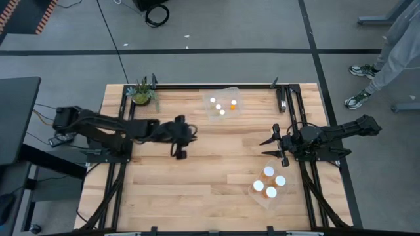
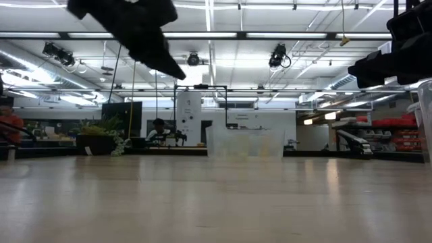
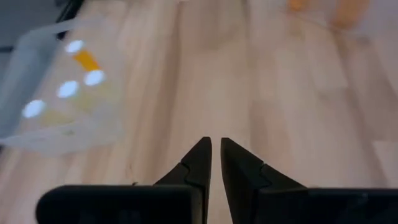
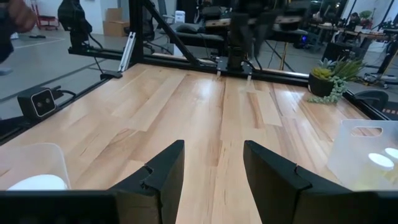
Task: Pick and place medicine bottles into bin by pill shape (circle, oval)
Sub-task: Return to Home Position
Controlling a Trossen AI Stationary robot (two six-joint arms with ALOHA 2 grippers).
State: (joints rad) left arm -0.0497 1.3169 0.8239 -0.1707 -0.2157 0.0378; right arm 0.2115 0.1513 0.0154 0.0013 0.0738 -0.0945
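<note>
Presently, the medicine bottles (image 1: 269,172) are gathered in the far bin (image 1: 231,92) and the near bin (image 1: 257,196) at right. The left gripper (image 1: 178,154) is held above the bare table (image 1: 216,164), fingers pressed almost together; the right gripper (image 1: 268,148) is half open just beyond the near bin.

Left gripper (image 1: 178,153) hovers over the table's (image 1: 210,196) left-centre, fingers almost together; right gripper (image 1: 268,147) hovers over its right side, fingers half apart.
</note>
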